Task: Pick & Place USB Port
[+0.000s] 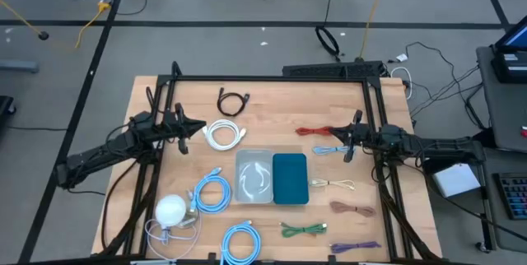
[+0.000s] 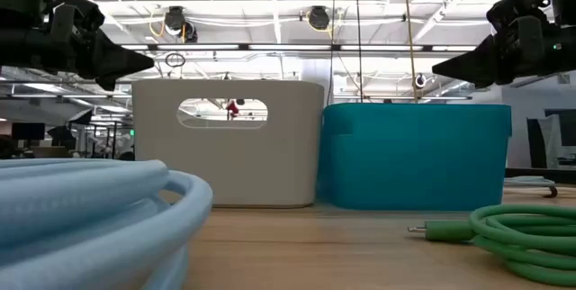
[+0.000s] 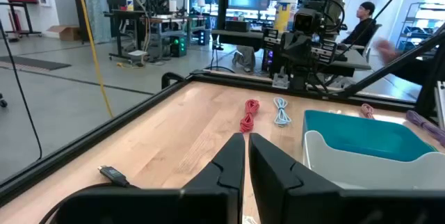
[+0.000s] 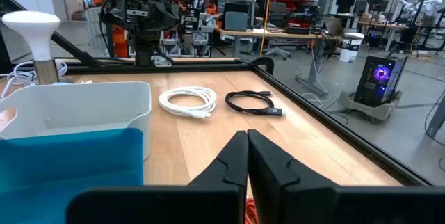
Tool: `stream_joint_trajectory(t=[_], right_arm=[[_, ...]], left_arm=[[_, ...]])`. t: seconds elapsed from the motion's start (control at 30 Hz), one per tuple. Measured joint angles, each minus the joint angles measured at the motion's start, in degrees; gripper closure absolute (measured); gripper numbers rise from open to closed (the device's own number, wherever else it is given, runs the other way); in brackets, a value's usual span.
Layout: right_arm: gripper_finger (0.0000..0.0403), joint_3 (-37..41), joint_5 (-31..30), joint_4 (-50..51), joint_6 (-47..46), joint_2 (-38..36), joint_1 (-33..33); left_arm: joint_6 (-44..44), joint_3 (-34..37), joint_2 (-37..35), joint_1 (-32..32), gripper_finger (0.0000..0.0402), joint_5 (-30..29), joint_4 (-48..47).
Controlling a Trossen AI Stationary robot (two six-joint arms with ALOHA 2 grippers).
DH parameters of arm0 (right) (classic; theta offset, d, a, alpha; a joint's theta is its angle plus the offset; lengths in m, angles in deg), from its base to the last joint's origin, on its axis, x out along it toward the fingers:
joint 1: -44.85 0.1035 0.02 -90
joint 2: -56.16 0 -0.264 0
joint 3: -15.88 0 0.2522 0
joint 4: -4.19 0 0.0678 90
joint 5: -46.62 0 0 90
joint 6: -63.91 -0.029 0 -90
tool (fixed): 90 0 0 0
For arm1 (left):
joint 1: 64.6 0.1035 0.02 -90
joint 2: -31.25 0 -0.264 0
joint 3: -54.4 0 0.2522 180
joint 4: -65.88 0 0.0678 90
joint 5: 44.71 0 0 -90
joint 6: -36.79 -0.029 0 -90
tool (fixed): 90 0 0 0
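Observation:
Several coiled cables lie flat on the wooden table: black (image 1: 233, 103), white (image 1: 224, 135), red (image 1: 314, 131), small light blue (image 1: 328, 150), beige (image 1: 333, 185), brown (image 1: 352, 209), green (image 1: 303, 230) and purple (image 1: 356, 247). A white bin (image 1: 255, 176) and a teal bin (image 1: 290, 178) stand side by side at the table's middle. My left gripper (image 1: 193, 129) hovers shut above the table, just left of the white cable. My right gripper (image 1: 338, 139) hovers shut between the red and small light blue cables. Both show raised in the low view, left gripper (image 2: 135, 60) and right gripper (image 2: 445, 69).
Two larger light blue cable coils (image 1: 212, 192) (image 1: 241, 242) and a white round lamp (image 1: 171, 210) with its cord lie near the left front. A black frame (image 1: 272, 78) borders the table. Bare wood lies between the bins and the far edge. A person (image 3: 363, 15) sits beyond the table.

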Motion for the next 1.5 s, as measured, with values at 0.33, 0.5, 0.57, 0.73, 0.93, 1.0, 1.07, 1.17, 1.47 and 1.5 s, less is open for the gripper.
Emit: stream_joint_trajectory(t=[0.33, 0.5, 0.57, 0.73, 0.93, 1.0, 1.07, 1.17, 1.47, 1.5], right_arm=[[0.0403, -0.01, 0.00, 0.01, 0.00, 0.00, 0.00], [0.0403, 0.02, 0.00, 0.01, 0.00, 0.01, 0.00], [0.0403, 0.02, 0.00, 0.00, 0.00, 0.00, 0.00], [0.0403, 0.02, 0.00, 0.01, 0.00, 0.00, 0.00], [0.0403, 0.00, 0.00, 0.01, 0.00, 0.02, 0.00], [0.0403, 0.01, 0.00, 0.01, 0.00, 0.02, 0.00], [0.0403, 0.00, 0.00, 0.00, 0.00, 0.01, 0.00], [0.0403, 0.00, 0.00, 0.01, 0.00, 0.02, 0.00], [0.0403, -0.01, 0.00, 0.01, 2.93, 0.02, 0.00], [0.0403, 0.02, 0.00, 0.00, 5.15, 0.01, 0.00]], left_arm=[[0.02, 0.00, 0.02, 0.00, 0.0378, -0.01, 0.00], [-0.01, 0.01, 0.00, 0.00, 0.0378, 0.00, 0.00], [0.02, 0.00, 0.00, 0.00, 0.0378, 0.01, 0.00], [-0.01, 0.01, 0.01, 0.00, 0.0378, -0.01, 0.00], [-0.01, 0.02, 0.00, 0.00, 0.0378, 0.01, 0.00], [0.00, 0.01, 0.01, 0.00, 0.0378, 0.00, 0.00], [0.02, 0.00, 0.00, 0.00, 0.0378, -0.01, 0.00], [0.02, 0.02, 0.02, 0.00, 0.0378, 0.01, 0.00], [0.01, 0.01, 0.01, 0.00, 0.0378, 0.00, 0.00], [0.02, 0.02, 0.01, 0.00, 0.0378, -0.01, 0.00]])
